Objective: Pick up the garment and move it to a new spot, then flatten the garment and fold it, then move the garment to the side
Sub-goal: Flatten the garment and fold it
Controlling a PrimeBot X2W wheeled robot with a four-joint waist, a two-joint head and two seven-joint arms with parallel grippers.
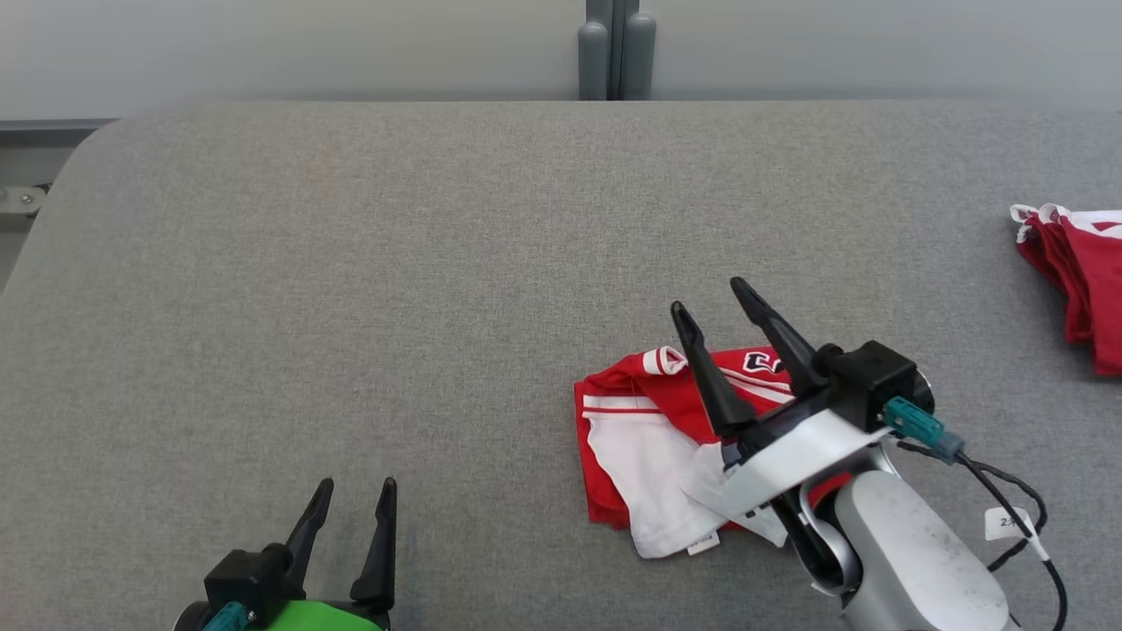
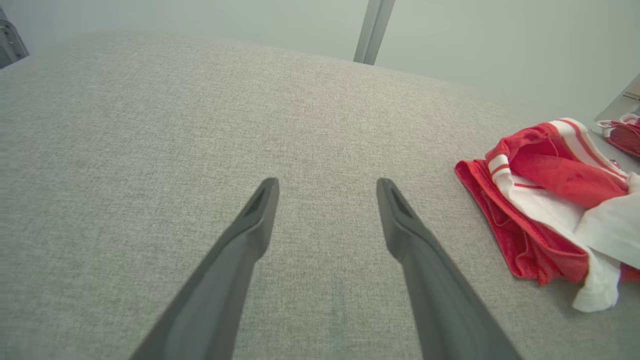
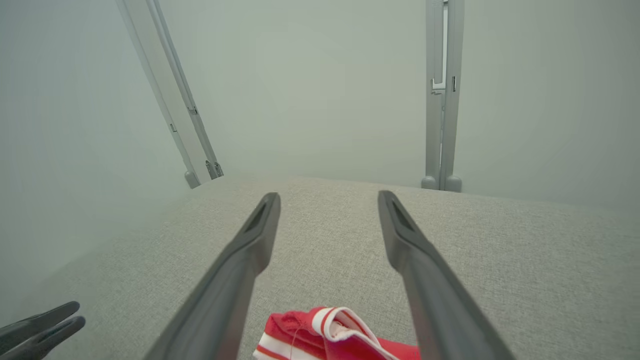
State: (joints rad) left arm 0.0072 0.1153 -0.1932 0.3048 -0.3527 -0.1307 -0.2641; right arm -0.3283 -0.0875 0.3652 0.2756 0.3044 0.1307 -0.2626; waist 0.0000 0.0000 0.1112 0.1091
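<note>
Folding looks not yet begun: the red-and-white striped sports garment (image 1: 653, 438) lies in a crumpled heap on the grey fabric tabletop (image 1: 351, 263), right gripper (image 1: 708, 295) spread and empty just above it, left gripper (image 1: 358, 482) spread and empty well apart, so flattening, folding and the sideways move seem left.

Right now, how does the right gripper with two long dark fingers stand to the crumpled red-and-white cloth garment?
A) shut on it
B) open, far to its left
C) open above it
C: the right gripper has its fingers spread apart over the garment, with no cloth between them.
</note>
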